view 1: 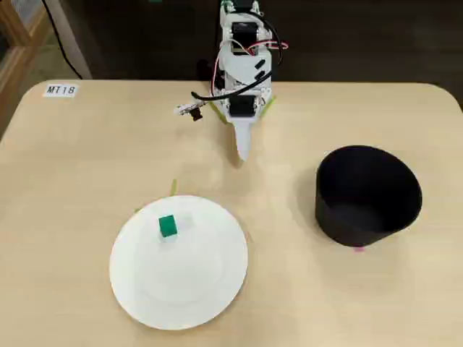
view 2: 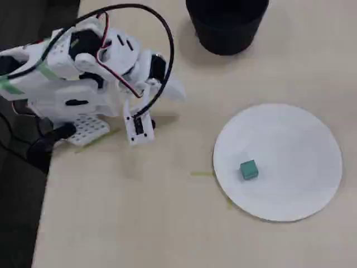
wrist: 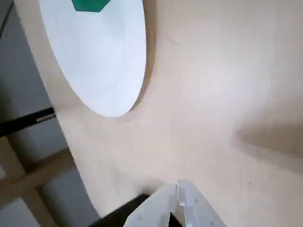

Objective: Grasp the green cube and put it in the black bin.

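Note:
The green cube [view 1: 167, 226] sits on the far left part of a white round plate [view 1: 181, 285] in a fixed view, apart from the arm. It also shows in a fixed view [view 2: 249, 170] and at the top edge of the wrist view [wrist: 90, 4]. The black bin [view 1: 362, 220] stands upright to the plate's right and looks empty; it also shows at the top of a fixed view [view 2: 226, 33]. My gripper [view 1: 243, 153] is shut and empty, folded low over the table near the arm's base, behind plate and bin. Its closed fingertips [wrist: 179, 189] show in the wrist view.
A thin pale-green strip [view 1: 173, 187] lies just beyond the plate's rim; it also shows in a fixed view [view 2: 201, 173]. A white label reading MT18 [view 1: 60, 90] is at the table's far left corner. The arm's base [view 2: 67, 84] sits at the table's edge.

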You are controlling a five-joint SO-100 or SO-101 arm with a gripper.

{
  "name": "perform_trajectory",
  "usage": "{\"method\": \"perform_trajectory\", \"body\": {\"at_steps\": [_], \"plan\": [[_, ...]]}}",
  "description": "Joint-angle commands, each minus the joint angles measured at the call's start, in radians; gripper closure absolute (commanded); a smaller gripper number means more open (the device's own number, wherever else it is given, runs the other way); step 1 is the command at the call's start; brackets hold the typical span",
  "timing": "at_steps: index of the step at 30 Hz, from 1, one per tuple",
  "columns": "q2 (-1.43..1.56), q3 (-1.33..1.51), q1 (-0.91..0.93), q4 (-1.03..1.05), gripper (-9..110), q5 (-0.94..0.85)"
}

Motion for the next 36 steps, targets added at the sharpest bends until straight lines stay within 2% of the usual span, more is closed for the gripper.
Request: {"method": "perform_trajectory", "body": {"at_steps": [1,13,18,25,27,36], "plan": [[0.002,-0.002,0.008,-0.023,102,0.023],[0.002,-0.006,0.005,-0.023,102,0.038],[-0.037,-0.288,-0.015,0.074,102,0.072],[-0.749,-1.155,-0.044,0.322,102,0.021],[-0.897,-1.310,-0.048,0.353,102,0.012],[-1.341,-1.384,-0.012,0.311,102,-0.081]]}}
